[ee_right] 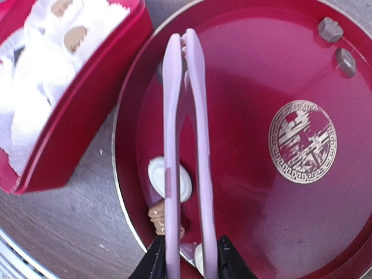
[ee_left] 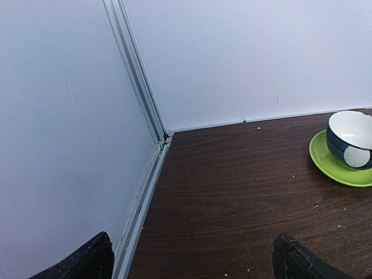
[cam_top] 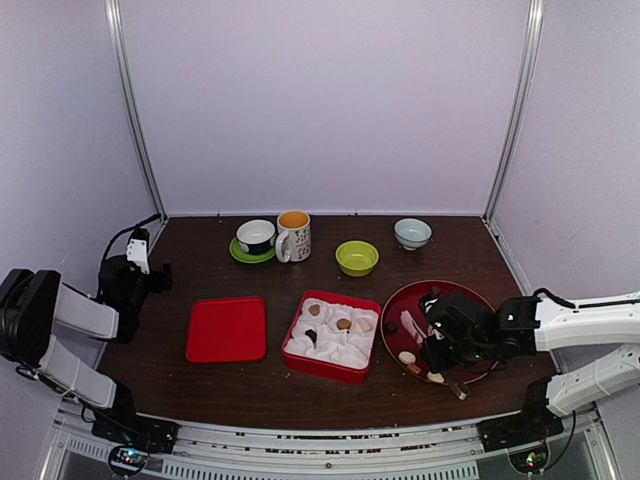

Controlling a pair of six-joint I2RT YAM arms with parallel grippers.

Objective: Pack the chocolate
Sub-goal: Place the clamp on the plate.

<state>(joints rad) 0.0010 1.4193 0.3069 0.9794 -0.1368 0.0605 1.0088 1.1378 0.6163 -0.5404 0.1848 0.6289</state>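
"Right wrist view first: what is the right gripper (ee_right: 189, 264) doing?"

"Its fingers (ee_right: 152, 266) are pinched on the handle end of the pink tongs (ee_right: 186, 128). The two tong arms lie pressed nearly together up to the tip, over the dark red plate (ee_right: 261, 232)."

"And the chocolate (ee_right: 156, 174)?"

"It's split between two places. On the plate, a cream-white piece sits right under the tongs with a caramel piece (ee_right: 156, 220) just beside it, near the rim. Two greyish pieces (ee_right: 330, 29) lie close together, at the far edge. Whether the tongs touch the cream one, I can't tell from this angle."

"What about the rest?"

"It's in the red box (ee_right: 87, 116) just beside the plate. From above, a few pieces (cam_top: 343, 323) rest in white paper cups inside it."

"And the left gripper (ee_left: 192, 264)?"

"Its fingers are spread wide with nothing between them, above the bare table (ee_left: 232, 192) near the back left corner. A cup (ee_left: 351, 139) on a green saucer (ee_left: 325, 163) stands off to its right."
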